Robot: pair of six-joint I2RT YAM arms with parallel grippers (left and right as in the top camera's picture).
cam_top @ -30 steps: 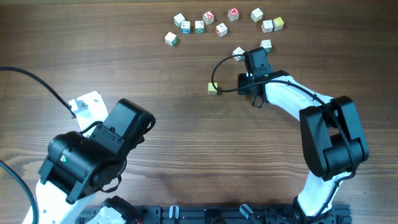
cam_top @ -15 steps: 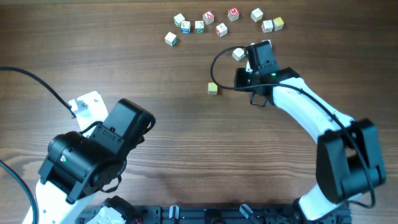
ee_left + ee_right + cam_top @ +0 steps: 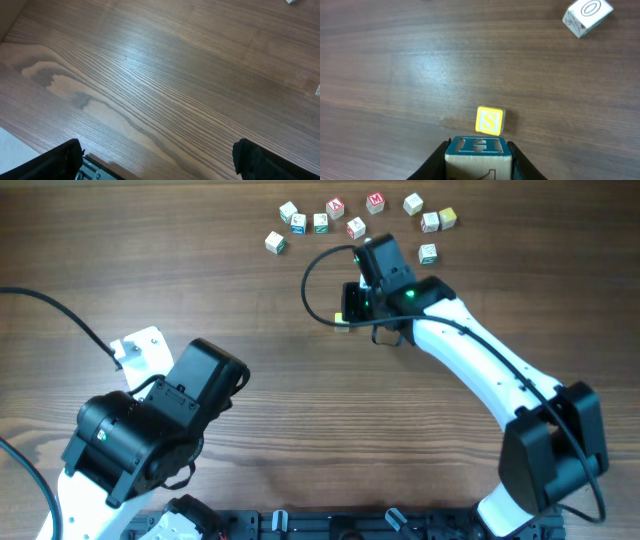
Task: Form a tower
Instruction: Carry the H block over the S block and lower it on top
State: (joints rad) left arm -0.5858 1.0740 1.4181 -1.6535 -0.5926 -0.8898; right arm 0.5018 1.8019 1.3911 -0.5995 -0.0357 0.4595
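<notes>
Tower (image 3: 490,121) stands one block high: a lone yellow cube (image 3: 341,319) flat on the table (image 3: 160,75), at about 12 o'clock from the table's middle in the overhead view and well short of the far edge. Its yellow face with a pale S points straight up. In the right wrist view the S reads upright, its top toward 12 o'clock. The block has equal sides, so no axis is longer, and its edges run nearly square to the wood grain.

The right gripper (image 3: 478,161) is narrowed onto a teal cube (image 3: 478,149), one finger pressed to each side. That block's teal face, with a pale letter like an H, points up at the wrist camera. The yellow cube lies just past it at 12 o'clock, a touch toward 1. Whether the two blocks touch, or how high the teal cube sits, cannot be told.

A pale cube (image 3: 587,15) with a ring on one face and crossed lines on another lies apart at 1 o'clock in that view, turned askew.

Loose cubes (image 3: 355,227) with red, green and blue faces are scattered at 12 to 1 o'clock near the far edge.

The left gripper (image 3: 165,162) is spread wide over bare wood at 8 o'clock, with nothing between its fingers.
</notes>
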